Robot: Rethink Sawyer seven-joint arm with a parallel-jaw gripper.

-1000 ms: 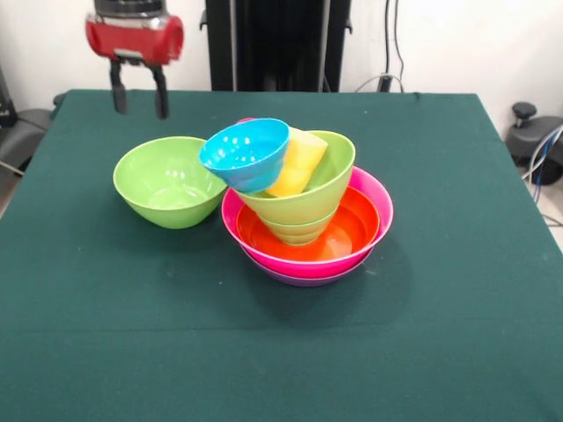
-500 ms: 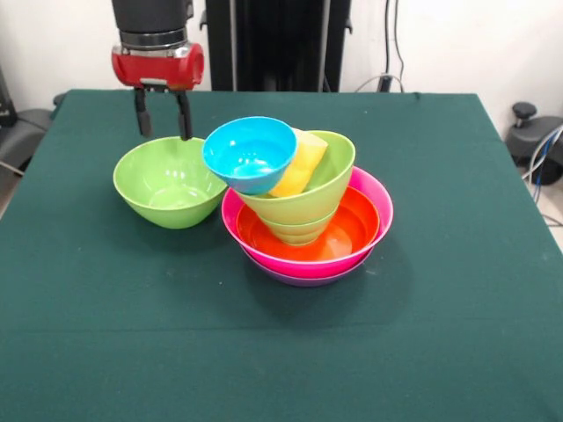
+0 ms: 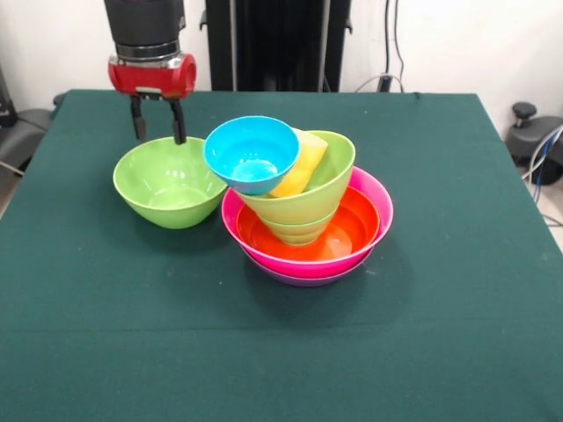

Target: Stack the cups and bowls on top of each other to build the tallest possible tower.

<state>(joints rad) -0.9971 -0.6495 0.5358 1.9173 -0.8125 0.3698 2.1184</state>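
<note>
Front view: the nested tower (image 3: pixel 308 220) of glossy plastic bowls stands well right of the pincer (image 3: pixel 158 134). Just below the pincer sits the lone lime green plastic bowl (image 3: pixel 169 182), probably light, stiff, slippery; best pinched at its far rim. Jaws are narrowly parted, empty.

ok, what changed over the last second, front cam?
The end effector moved from the picture's upper left, right and down, and now hangs open just above the far rim of the loose lime green bowl. It holds nothing. The sky blue bowl shifted slightly right and tipped a little more upright on the tower. The yellow cup, the pink bowl and the loose green bowl stayed put.
</note>
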